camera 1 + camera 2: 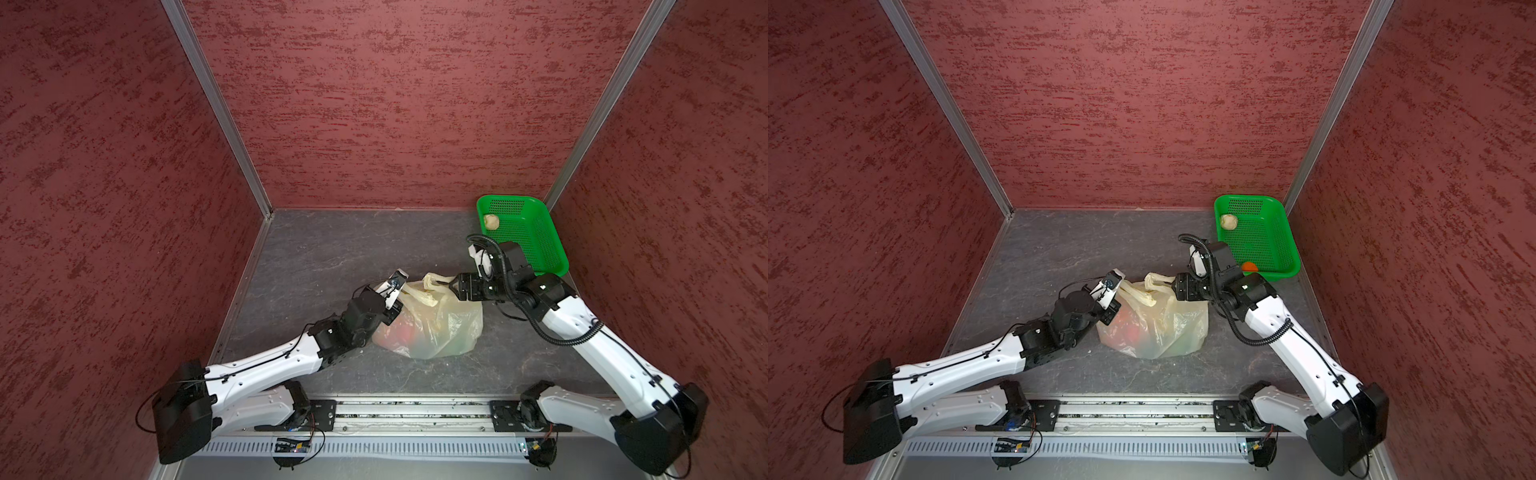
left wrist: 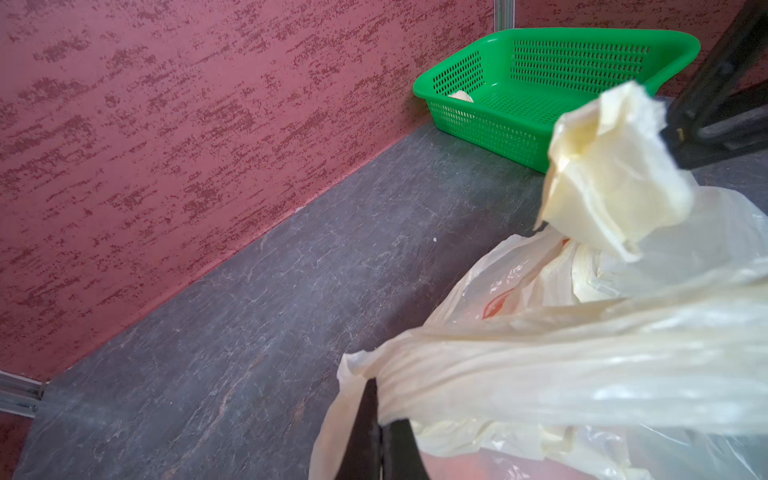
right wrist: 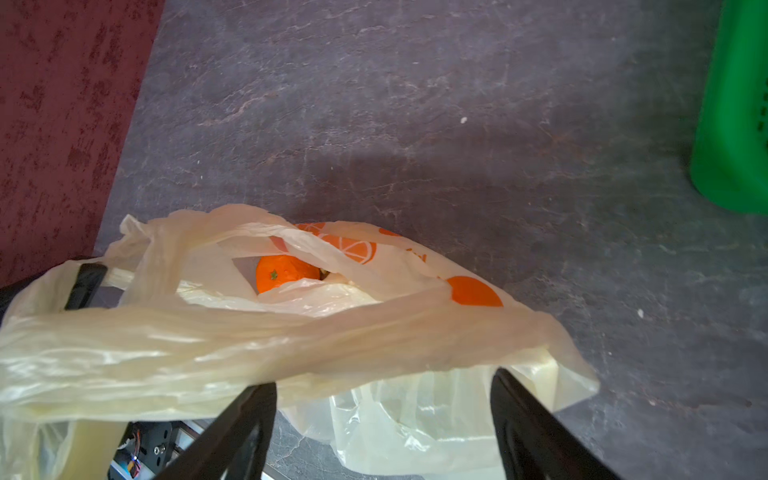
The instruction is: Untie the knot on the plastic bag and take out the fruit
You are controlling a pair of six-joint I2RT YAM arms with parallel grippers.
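The pale-yellow plastic bag (image 1: 432,328) (image 1: 1158,328) lies mid-floor with its mouth gaping. Inside it an orange (image 3: 282,272) shows, and red (image 1: 399,332) and green (image 1: 457,345) fruit glow through the film. My left gripper (image 2: 380,415) (image 1: 398,305) is shut on a stretched handle strip (image 2: 582,374) at the bag's left side. My right gripper (image 3: 382,399) (image 1: 451,286) stands open at the bag's right top, the handle band (image 3: 249,345) lying across its fingertips. A crumpled handle bunch (image 2: 611,174) sticks up beside it. I cannot make out a tied knot.
A green mesh basket (image 1: 557,249) (image 1: 1289,245) sits in the back right corner, holding a cream lumpy piece (image 1: 491,221) and an orange fruit (image 1: 1250,267). Red walls close in the dark floor (image 1: 332,257) on three sides. The arm rail runs along the front.
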